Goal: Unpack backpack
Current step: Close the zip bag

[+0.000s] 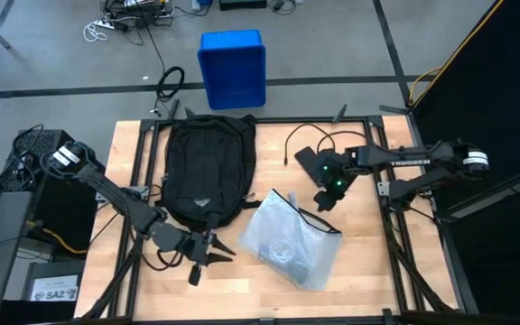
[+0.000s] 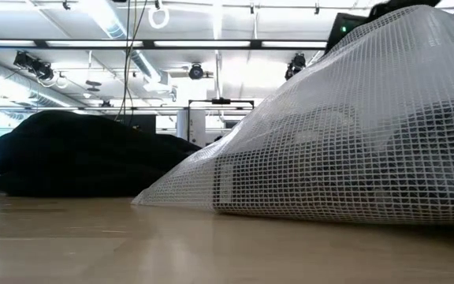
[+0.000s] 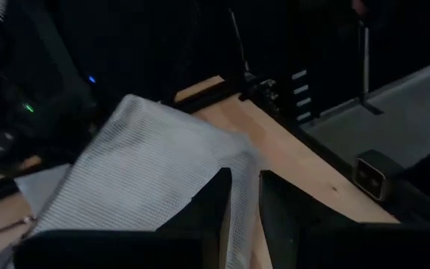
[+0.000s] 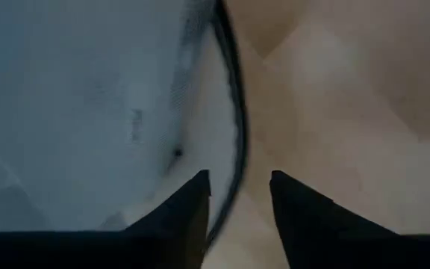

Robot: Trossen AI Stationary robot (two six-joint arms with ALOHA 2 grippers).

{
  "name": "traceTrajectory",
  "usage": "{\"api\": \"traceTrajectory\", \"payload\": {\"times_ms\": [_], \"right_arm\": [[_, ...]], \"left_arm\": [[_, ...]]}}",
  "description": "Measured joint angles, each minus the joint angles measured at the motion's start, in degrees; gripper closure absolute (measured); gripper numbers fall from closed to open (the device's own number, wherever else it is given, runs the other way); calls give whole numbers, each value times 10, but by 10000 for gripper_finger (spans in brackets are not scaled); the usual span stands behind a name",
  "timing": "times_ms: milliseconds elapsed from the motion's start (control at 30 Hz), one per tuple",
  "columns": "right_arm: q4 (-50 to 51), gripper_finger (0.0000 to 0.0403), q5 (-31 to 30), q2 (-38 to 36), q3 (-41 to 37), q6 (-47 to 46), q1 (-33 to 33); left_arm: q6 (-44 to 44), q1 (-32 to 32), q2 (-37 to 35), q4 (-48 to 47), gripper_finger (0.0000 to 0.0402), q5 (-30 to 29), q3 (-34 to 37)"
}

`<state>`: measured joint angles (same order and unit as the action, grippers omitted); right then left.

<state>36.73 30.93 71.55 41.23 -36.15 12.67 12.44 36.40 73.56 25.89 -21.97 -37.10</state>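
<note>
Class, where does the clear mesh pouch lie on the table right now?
In the high view the mesh pouch lies flat on the wooden table, just right of the black backpack, near the middle and below the right gripper.

backpack (image 1: pixel 208 171) is lying flat on the table (image 1: pixel 368 271), left of centre, reaching toward the far edge. mesh pouch (image 1: pixel 292 239) is lying just right of it, nearer the near edge, with coiled items sitting inside. left gripper (image 1: pixel 208 251) is sitting at the backpack's near end, left of the pouch. right gripper (image 1: pixel 325 200) is hanging over the pouch's far right corner. cable (image 1: pixel 307 135) is lying on the table far of that gripper. crate (image 1: pixel 233 69) is standing on the floor beyond the table's far edge.
</note>
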Motion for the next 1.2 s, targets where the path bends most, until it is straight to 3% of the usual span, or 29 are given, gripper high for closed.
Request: {"api": "traceTrajectory", "payload": {"times_ms": [133, 367, 567, 800, 933, 1133, 1200], "right_arm": [[-45, 239, 42, 0, -32, -2, 8], [-46, 192, 53, 0, -35, -13, -11], [-51, 192, 53, 26, -35, -45, -54], [-70, 207, 46, 115, -35, -55, -89], [-115, 240, 27, 162, -35, -27, -96], [-145, 383, 1, 188, -27, 9, -100], [-144, 392, -24, 188, -18, 18, -102]], "left_arm": [[21, 0, 0, 6, 357, -7, 0], [22, -4, 0, 9, 357, -20, 0], [6, -4, 0, 10, 357, -22, 0], [-31, -4, 0, 10, 357, -22, 0], [-48, -3, 0, 13, 357, -21, 0], [-56, -3, 0, 14, 357, -19, 0], [-57, -3, 0, 14, 357, -19, 0]]}}
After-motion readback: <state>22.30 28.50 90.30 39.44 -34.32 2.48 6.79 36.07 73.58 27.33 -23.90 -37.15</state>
